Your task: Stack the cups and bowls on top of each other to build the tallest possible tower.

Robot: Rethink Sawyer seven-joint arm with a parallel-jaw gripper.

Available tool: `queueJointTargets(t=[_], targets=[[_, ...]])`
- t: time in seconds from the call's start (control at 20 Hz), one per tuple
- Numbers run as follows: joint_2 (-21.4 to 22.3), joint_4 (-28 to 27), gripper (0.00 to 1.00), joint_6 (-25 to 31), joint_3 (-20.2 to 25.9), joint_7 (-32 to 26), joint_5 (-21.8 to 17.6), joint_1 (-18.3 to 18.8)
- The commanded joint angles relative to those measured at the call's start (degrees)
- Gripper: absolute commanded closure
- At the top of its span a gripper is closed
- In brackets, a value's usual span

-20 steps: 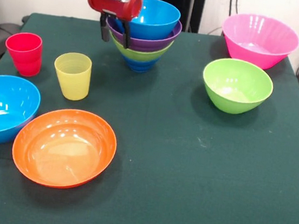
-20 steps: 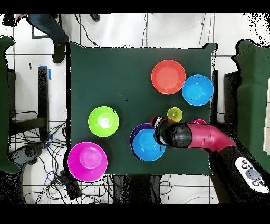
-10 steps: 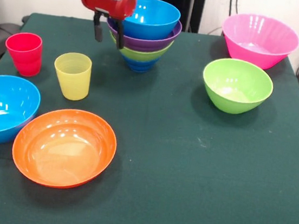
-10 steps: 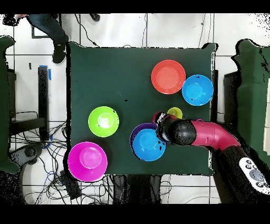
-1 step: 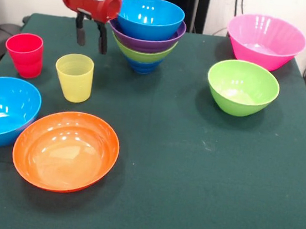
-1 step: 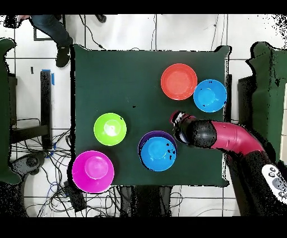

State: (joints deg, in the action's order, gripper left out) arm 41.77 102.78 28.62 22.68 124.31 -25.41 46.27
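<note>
The tower [image 5: 147, 33] stands at the far middle of the green table [image 5: 202, 171]: 4 nested bowls, a small dark blue one lowest, then lime green, purple, and a light blue bowl [image 5: 150, 17] on top. Just left of the tower hangs the gripper [image 5: 90, 38], its 2 fingers apart and holding nothing, above the yellow cup [image 5: 74, 77]. The red cup [image 5: 24, 54] stands further left of the tower. Nearer the camera from the tower lie the orange bowl [image 5: 66, 149] and a second light blue bowl [image 5: 0, 109], touching. Right of the tower sit the lime green bowl [image 5: 242, 87] and, behind it, the big pink bowl [image 5: 265, 40].
</note>
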Motion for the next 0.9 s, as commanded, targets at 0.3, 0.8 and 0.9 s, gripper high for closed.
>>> queueJointTargets(t=[0.3,0.8,0.9], targets=[[-3.2,-4.2,0.0,4.4,-1.8,0.4,0.3,-3.6],[-6.7,-6.8,0.0,4.4,0.8,-0.8,2.2,-4.2],[-6.6,-7.0,0.0,4.5,0.5,-0.7,2.3,-4.6]])
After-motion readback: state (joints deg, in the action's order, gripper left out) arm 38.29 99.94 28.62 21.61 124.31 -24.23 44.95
